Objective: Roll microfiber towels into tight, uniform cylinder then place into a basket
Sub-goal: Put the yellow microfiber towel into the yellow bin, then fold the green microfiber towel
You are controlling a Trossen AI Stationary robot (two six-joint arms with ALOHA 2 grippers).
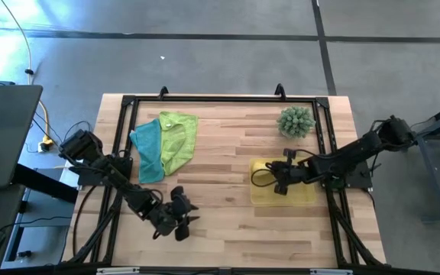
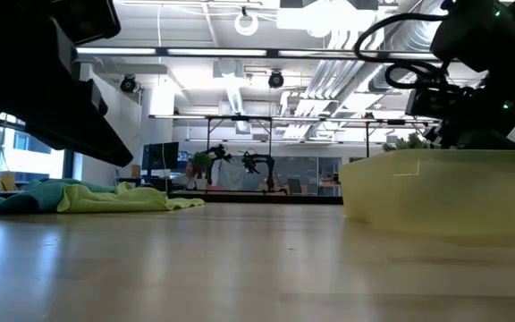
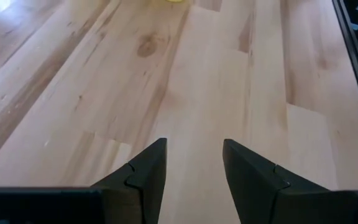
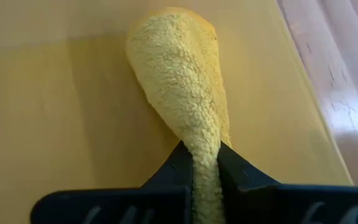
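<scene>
A yellow microfiber towel (image 4: 176, 68), bunched into a rough roll, sticks out ahead of my right gripper (image 4: 201, 152), which is shut on it over the translucent yellow basket (image 1: 304, 195). The teal towel (image 1: 148, 149) and the lime green towel (image 1: 178, 137) lie crumpled side by side on the table's far left. My left gripper (image 1: 189, 218) stands open near the front left of the table, with only bare wood between its fingers (image 3: 145, 177). My right gripper pinches one narrowed end of the yellow towel (image 4: 199, 138) between its two fingers, several bunched layers together. The fingers slant down from the table's right side and lie along the roll. The thicker free end (image 4: 169, 31) reaches out over the basket's floor; whether it rests there I cannot tell.
A spiky green ball-shaped plant (image 1: 296, 121) stands at the far right, just behind the basket. A black frame (image 1: 121, 137) runs along the table's edges. Bare wood lies in the middle between the towels and the basket.
</scene>
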